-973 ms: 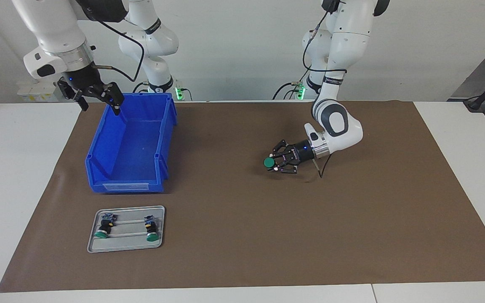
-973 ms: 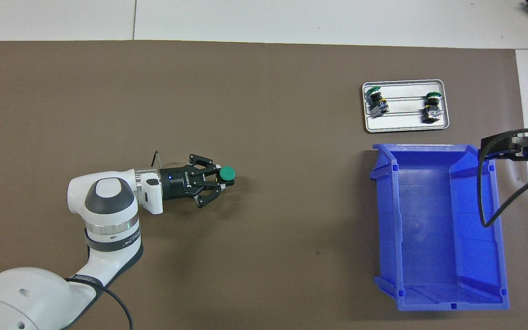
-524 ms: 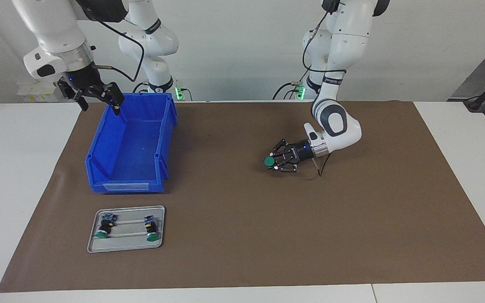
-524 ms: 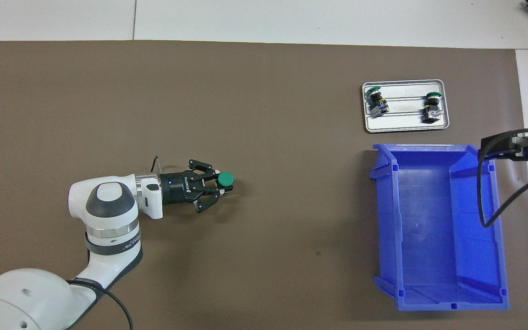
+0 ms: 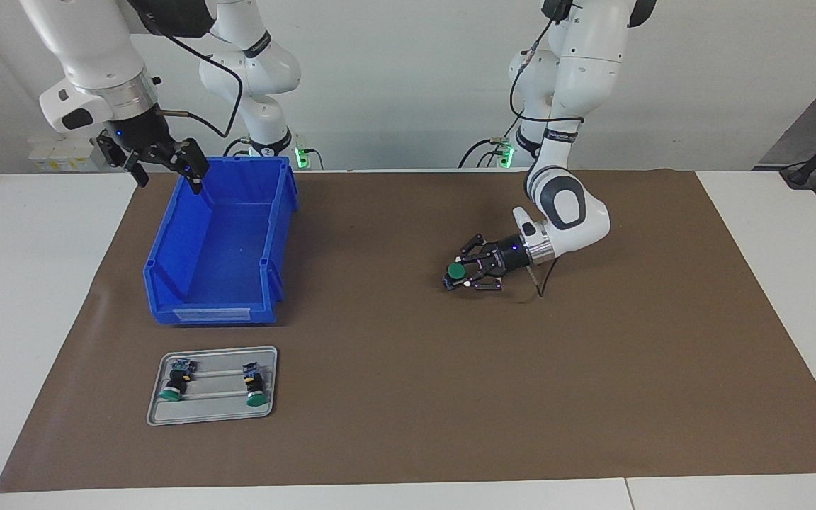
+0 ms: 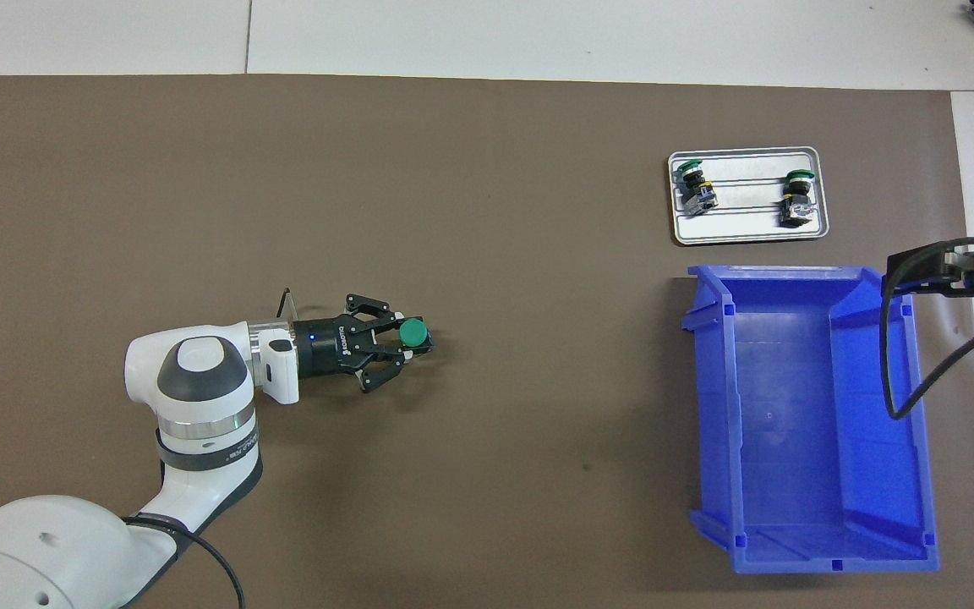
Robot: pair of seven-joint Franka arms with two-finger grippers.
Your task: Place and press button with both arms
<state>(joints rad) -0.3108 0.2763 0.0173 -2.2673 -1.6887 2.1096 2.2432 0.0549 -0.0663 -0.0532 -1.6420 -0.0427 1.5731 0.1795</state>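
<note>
Left claw (image 5: pixel 462 277) lower than before, button (image 5: pixel 456 271) upright on mat (image 5: pixel 408 397).

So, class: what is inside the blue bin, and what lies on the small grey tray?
The blue bin shows only its bare floor. The grey tray holds two green-capped buttons on their sides. Beneath them is covered.

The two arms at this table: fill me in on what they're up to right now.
The left arm's tool is low over the brown mat, toward the left arm's end of the table, around a green push button standing cap-up. Whether it still grips the button cannot be told. The right arm waits, its tool open above the blue bin. Two more push buttons lie on the metal tray, farther from the robots than the bin.
</note>
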